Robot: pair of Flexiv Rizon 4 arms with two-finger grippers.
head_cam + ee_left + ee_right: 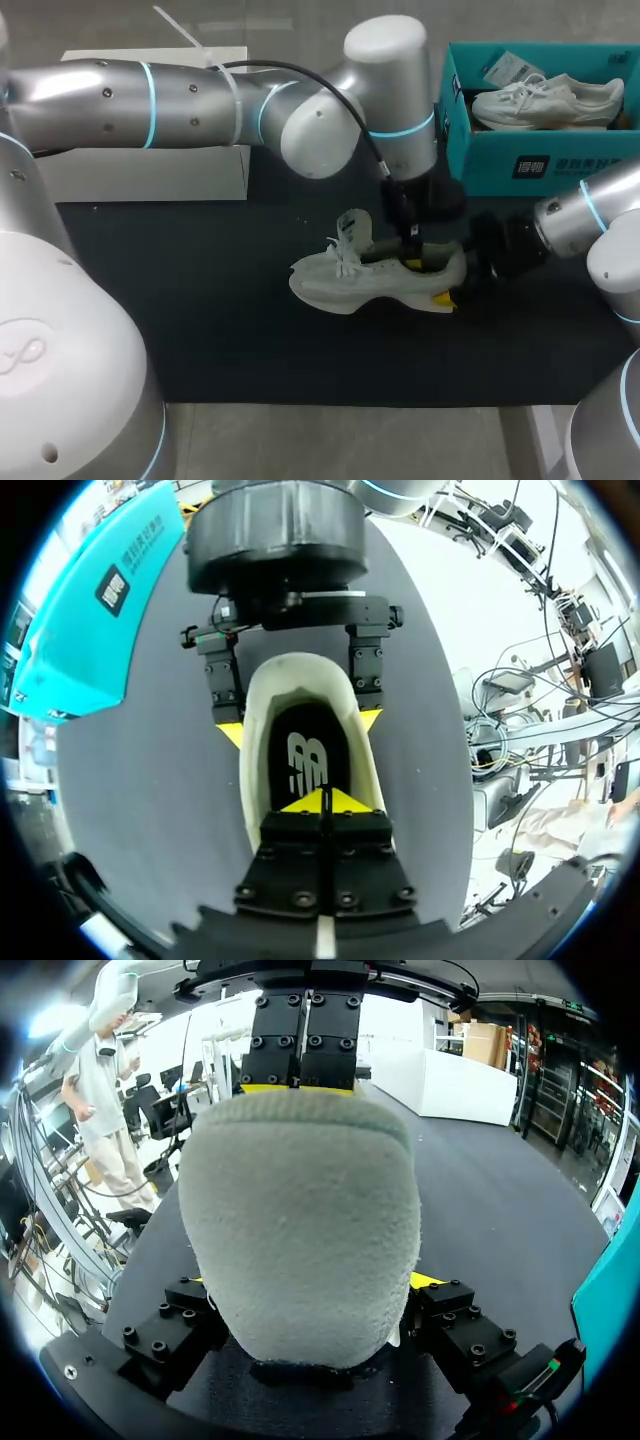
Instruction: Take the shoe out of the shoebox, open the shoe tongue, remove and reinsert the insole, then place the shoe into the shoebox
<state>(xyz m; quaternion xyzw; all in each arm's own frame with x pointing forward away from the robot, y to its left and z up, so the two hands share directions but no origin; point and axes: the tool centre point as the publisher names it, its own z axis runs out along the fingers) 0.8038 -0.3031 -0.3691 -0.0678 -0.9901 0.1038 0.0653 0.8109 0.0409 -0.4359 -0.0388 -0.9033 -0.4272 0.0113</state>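
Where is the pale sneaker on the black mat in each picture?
Head view: sneaker mid-table, before the teal shoebox.
Left wrist view: its heel opening, under the left gripper.
Right wrist view: its heel, between the right gripper's fingers.
Shared landmark: the teal shoebox.

White logo [308, 763], letter-shaped, on the black foam insole [300, 730] inside the pale grey knit shoe [300, 672]. Dark square label [530, 167] w/ pale characters beside it on the teal cardboard shoebox [480, 150] side wall, approx. 1 o'clock from shoe. White paper tag [503, 68] in box: print illegible.
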